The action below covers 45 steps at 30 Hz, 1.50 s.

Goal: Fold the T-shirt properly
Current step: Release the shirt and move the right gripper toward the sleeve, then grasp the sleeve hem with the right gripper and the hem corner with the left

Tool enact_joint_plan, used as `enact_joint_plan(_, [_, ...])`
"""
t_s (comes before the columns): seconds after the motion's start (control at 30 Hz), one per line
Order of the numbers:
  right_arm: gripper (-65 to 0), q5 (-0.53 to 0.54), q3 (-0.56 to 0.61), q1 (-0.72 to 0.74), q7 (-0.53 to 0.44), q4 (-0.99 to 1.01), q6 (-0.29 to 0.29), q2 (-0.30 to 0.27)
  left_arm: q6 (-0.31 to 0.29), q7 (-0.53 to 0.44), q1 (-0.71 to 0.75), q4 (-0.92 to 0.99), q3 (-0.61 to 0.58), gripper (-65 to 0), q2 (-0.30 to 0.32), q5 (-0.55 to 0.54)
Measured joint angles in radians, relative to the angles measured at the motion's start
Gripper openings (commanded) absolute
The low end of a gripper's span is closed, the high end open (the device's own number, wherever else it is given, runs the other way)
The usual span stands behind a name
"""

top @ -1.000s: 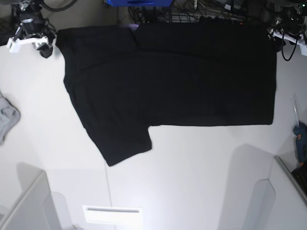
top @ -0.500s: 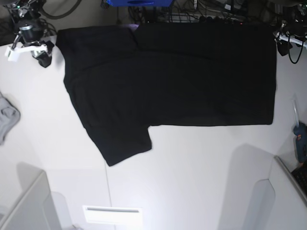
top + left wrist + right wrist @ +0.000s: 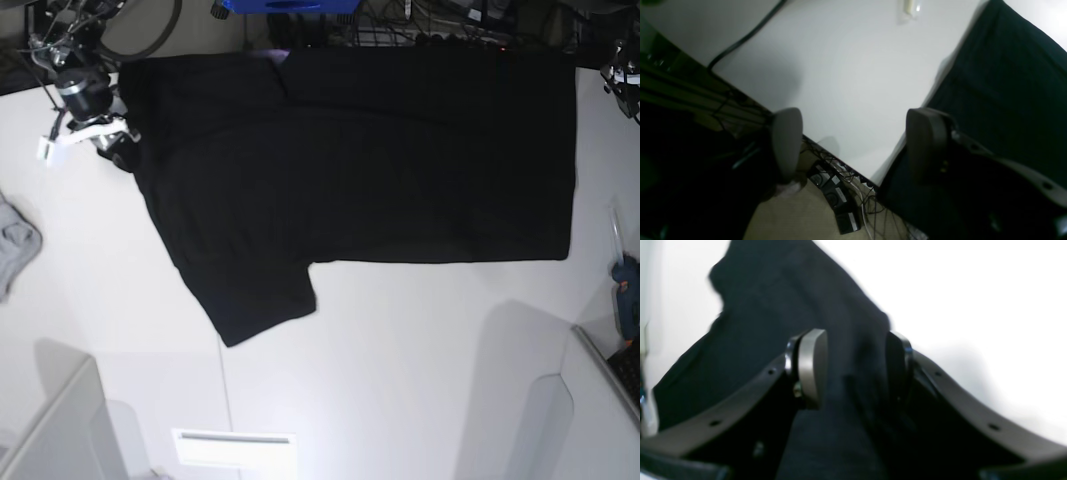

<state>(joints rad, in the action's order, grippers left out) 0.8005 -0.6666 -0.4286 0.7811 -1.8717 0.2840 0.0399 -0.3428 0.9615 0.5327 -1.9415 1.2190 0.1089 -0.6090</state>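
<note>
Between the right gripper's (image 3: 853,368) pads (image 3: 811,368) there is nothing; the black shirt lies below. The jaws stand partly apart in the air above it. In the base view this gripper is above the shirt's far corner on the view's left, right at the cloth edge.

Left gripper (image 3: 853,143): fingers (image 3: 786,140) wide apart, nothing between them, only bare table (image 3: 846,73) and the table's far edge below. One finger hangs over the shirt's border, the other is off the cloth. In the base view only a bit of this arm shows at the top right corner, just beside the shirt's far corner on that side.

The shirt lies flat on the table, plain side up, spread wide across the far half, one sleeve sticking out toward the near side. It looks already folded once along its length, though I can't be sure.

Step, as I judge it: bringing the right gripper through the air toward the shirt's near part on the view's left, while the left stays clear. Right is still high and moving; left is not on the cloth. Next calls for the right to go on to the shirt's near part on the view's left, by the sleeve, and the left to stay away.

A grey cloth (image 3: 15,245) lies well apart at the left edge; ignore it.
</note>
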Motion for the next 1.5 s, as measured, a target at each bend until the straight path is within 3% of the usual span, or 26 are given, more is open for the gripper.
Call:
enact_joint_plan(0.3, [-38.6,-0.006,0.017,0.06,0.024,0.0,0.0,-0.002,-0.012,-0.006,-0.091,-0.001,-0.008,-18.6,0.019,0.244])
enact_joint_plan(0.47, [-38.6,-0.002,0.017,0.097,0.072,0.0,-0.003,-0.007,-0.011,0.0,-0.082,0.0,-0.007,-18.6,0.014,0.253])
enact_joint_plan(0.63, [-38.6,-0.007,0.017,0.188,0.115,0.047,-0.006,-0.059,-0.01,-0.007,-0.084,-0.001,-0.003,-20.1,0.019,0.243])
enact_joint_plan(0.73, [-38.6,-0.004,0.019,0.275,0.158,0.125,-0.003,-0.11,-0.008,-0.005,-0.085,-0.001,-0.005,-34.7,0.023,0.241])
enact_joint_plan(0.83, [-38.3,-0.01,0.018,0.373,0.204,0.227,-0.004,-0.152,-0.008,-0.007,-0.084,-0.001,-0.005,-59.7,0.023,0.243])
enact_joint_plan(0.87, [-38.4,-0.01,0.019,0.412,0.21,0.274,-0.005,-0.166,-0.008,-0.006,-0.084,-0.001,-0.005,-65.0,0.022,0.243])
enact_joint_plan(1.03, [-38.6,-0.014,0.263,0.585,0.187,0.509,-0.006,-0.307,-0.008,-0.007,-0.085,-0.001,-0.005,-65.0,0.021,0.242])
enact_joint_plan(1.13, [-38.4,0.005,0.42,0.68,0.054,0.657,-0.004,-0.348,-0.008,-0.007,-0.085,-0.001,-0.005,-65.0,0.023,0.242])
enact_joint_plan(1.3, [-37.5,-0.009,0.623,0.835,-0.036,0.962,-0.01,-0.36,-0.008,-0.006,-0.076,-0.001,-0.005,-65.0,0.021,0.24])
enact_joint_plan(1.5, [-26.0,0.005,0.84,0.989,-0.159,1.163,-0.01,-0.362,-0.008,-0.003,-0.075,0.0,0.003,-65.0,0.019,0.247])
